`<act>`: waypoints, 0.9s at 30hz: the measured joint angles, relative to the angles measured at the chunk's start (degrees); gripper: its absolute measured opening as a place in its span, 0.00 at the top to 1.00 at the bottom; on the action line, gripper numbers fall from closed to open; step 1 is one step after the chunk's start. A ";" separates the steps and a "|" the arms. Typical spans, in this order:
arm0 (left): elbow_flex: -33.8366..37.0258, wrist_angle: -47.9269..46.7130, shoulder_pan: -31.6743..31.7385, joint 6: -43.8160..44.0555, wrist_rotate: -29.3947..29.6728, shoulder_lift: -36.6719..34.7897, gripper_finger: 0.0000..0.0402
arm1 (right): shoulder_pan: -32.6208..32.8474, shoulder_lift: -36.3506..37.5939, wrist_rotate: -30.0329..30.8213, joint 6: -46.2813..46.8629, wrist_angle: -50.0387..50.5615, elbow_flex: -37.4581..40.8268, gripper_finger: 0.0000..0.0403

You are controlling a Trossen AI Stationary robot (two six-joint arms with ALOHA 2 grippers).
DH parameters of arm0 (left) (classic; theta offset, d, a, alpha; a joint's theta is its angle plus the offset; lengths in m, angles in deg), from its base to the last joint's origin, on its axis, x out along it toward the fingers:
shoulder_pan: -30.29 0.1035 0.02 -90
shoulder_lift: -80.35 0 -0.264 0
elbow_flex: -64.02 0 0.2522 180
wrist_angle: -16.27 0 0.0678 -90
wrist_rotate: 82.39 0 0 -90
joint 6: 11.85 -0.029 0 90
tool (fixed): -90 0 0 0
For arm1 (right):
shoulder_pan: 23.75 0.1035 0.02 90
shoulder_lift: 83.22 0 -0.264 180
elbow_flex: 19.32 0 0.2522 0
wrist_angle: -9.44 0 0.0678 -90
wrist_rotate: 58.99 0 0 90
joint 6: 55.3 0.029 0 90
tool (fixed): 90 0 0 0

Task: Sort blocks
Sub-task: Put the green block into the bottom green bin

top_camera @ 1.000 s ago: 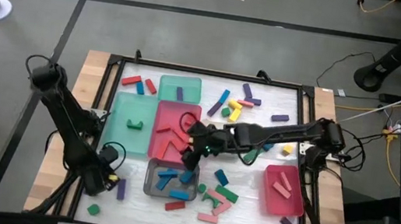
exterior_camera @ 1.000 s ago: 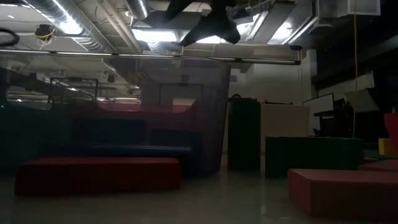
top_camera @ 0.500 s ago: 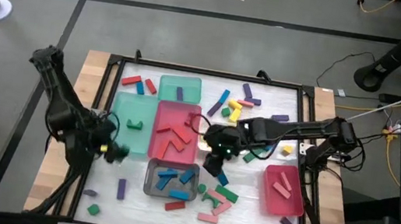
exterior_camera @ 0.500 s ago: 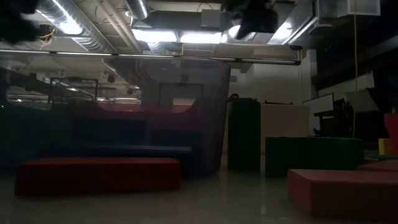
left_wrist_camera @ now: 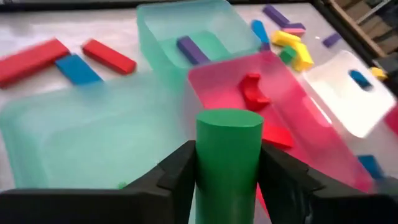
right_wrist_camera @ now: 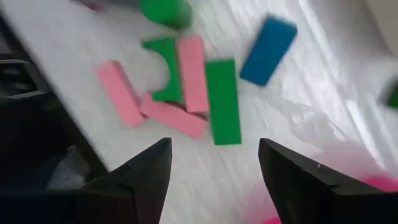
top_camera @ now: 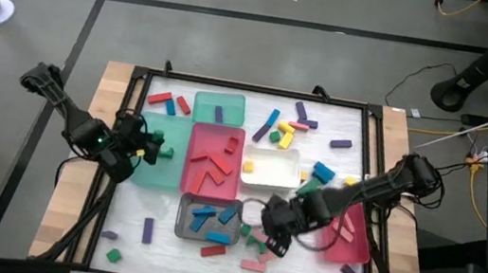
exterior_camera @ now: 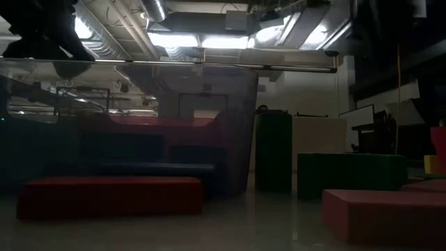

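Both arms have shifted since the earlier frames: left gripper [top_camera: 148,150] is now hanging over the large green tray [top_camera: 154,174], its fingers [left_wrist_camera: 177,177] grasping an upright green cylinder block [left_wrist_camera: 227,158]; right gripper [top_camera: 271,231] is now hovering with jaws parted and empty above loose pink and green blocks [right_wrist_camera: 186,87] lying beside the grey tray [top_camera: 188,207]
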 joint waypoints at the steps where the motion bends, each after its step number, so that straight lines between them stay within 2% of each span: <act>1: 0.00 -0.04 0.98 -1.26 -0.01 0.00 0.63 | 0.79 -0.02 0.58 1.80 -0.56 1.07 0.40; 5: 0.00 0.02 3.96 -5.98 -0.66 0.00 0.60 | 3.10 0.08 1.25 7.95 -4.47 4.99 0.40; 8: 0.00 0.02 5.69 -8.17 -1.83 0.00 0.58 | 4.48 0.08 1.52 9.10 -7.61 7.10 0.40; 15: 0.00 0.23 7.86 -8.75 -3.68 -0.04 0.53 | 5.65 -0.04 3.58 9.34 -11.29 11.43 0.40; 27: 0.02 3.07 7.86 -10.66 -3.77 -0.07 0.53 | 5.46 -2.28 4.50 9.13 -18.48 16.94 0.40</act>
